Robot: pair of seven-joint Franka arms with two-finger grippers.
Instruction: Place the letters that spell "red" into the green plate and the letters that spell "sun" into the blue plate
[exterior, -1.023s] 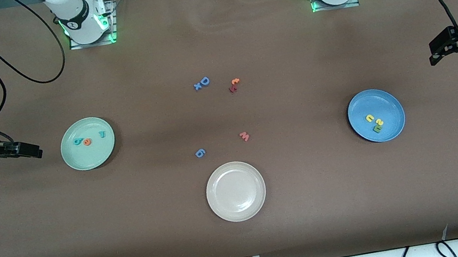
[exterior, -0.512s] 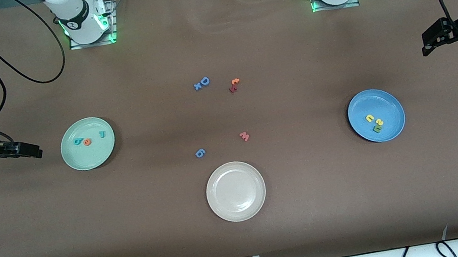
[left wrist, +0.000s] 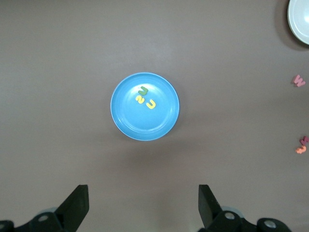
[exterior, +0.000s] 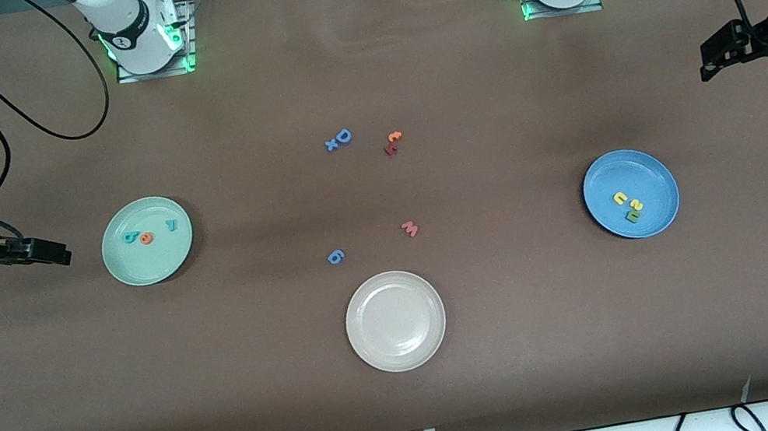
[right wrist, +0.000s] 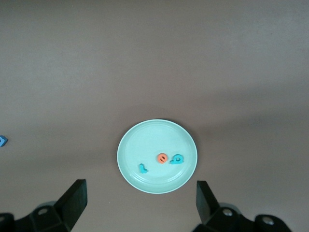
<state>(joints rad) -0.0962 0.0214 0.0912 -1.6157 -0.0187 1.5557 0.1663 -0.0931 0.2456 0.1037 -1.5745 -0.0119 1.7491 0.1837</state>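
Note:
The green plate (exterior: 156, 267) (right wrist: 145, 140) holds a teal "d" (exterior: 130, 237), an orange "e" (exterior: 146, 238) and a teal "r" (exterior: 171, 224). My right gripper (exterior: 61, 255) (right wrist: 141, 203) hangs open and empty just off that plate's rim, toward the right arm's end of the table. In the blue plate (exterior: 650, 180) (left wrist: 140, 125) lie a yellow "u" (exterior: 620, 197), a yellow "s" (exterior: 635, 205) and a green "n" (exterior: 632, 216). My left gripper (exterior: 707, 67) (left wrist: 143, 203) is open and empty, up over bare table toward the left arm's end.
A cream plate (exterior: 400, 347) sits mid-table, nearest the front camera. Loose letters lie farther from the camera than it: a blue "6" (exterior: 335, 257), a pink "w" (exterior: 410, 228), a blue "D" with an "x" (exterior: 342, 137), and an orange and dark red pair (exterior: 392, 141).
My left gripper has drawn away from the blue plate, toward the edge where the bases stand. The right arm and all the letters have stayed put.

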